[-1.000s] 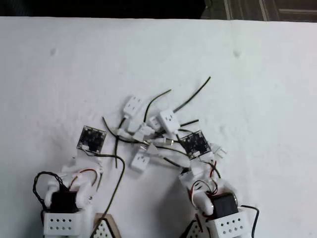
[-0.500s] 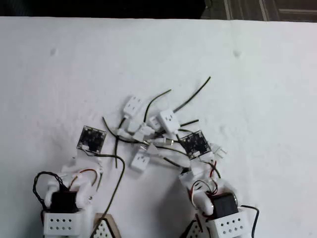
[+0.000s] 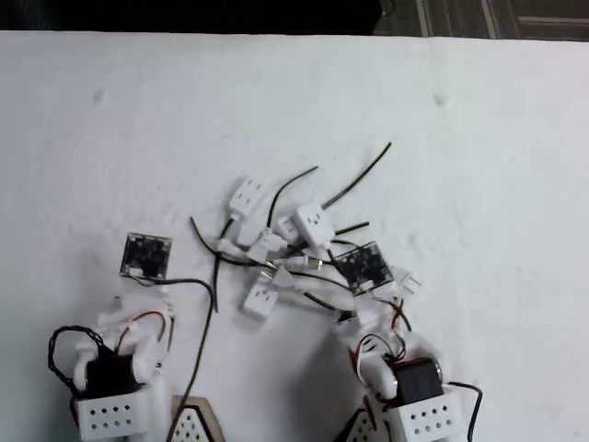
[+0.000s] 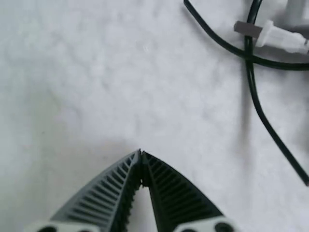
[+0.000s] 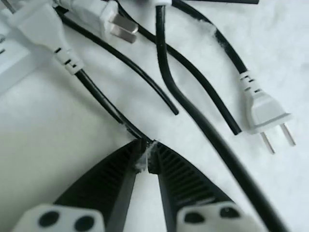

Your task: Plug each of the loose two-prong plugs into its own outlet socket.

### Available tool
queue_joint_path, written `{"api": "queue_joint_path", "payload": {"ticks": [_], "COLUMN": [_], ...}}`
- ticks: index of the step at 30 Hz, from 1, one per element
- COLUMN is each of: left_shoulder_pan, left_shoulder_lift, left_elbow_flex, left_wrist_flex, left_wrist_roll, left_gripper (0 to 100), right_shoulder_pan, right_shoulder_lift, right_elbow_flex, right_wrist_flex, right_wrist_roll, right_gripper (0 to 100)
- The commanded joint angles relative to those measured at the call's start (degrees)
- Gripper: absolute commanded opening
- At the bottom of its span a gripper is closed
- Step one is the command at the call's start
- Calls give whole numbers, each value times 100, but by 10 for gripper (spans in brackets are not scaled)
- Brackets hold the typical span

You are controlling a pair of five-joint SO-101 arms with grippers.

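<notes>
Cables (image 5: 160,43), glossy black, are tangling around moulded white plugs (image 5: 263,111); ribbed left gripper (image 4: 141,157) is sitting closed, right gripper (image 5: 147,147) closed, tips against one cut end.

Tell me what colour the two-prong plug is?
The plastic two-prong plug is white; right wrist view shows it best.

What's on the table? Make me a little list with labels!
table: white
sockets: three, white, in the tangle
plug: white, two prongs, lying loose
cables: black, tangled
left claw: shut, over bare table
right claw: shut, tips at a black cable
</notes>
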Motion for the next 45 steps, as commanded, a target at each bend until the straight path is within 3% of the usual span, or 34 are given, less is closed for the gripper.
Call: {"api": "queue_joint_path", "payload": {"ticks": [1,5,12,16,20,27,33,45], "left_shoulder_pan": [-48,-48,-48,-48,-48,-48,-48,-48], "left_shoulder_lift": [-13,-13,-13,-13,-13,-13,-13,-13], "left_elbow_flex": [-26,-26,-26,-26,-26,-26,-26,-26], "left_wrist_flex": [18,18,18,18,18,18,18,18], "left_wrist_roll": [-53,-53,-53,-53,-53,-53,-53,-53], "left_gripper": [24,24,24,24,24,24,24,24], "right_shoulder_pan": [418,470,-207,-954,-1543,-1587,-1587,-1587], "right_shoulder_lift": [-57,-22,-4,268,1446,4277,6062,7626], "right_elbow_flex": [-440,-844,-1723,-2286,-2400,-3376,-3640,-3622], "right_wrist_flex": [-277,-655,-295,22,-136,-277,-1305,-2264], "right_wrist_roll": [70,818,1459,1741,1811,1776,1776,1767], "right_gripper": [18,18,18,18,39,129,128,126]}}
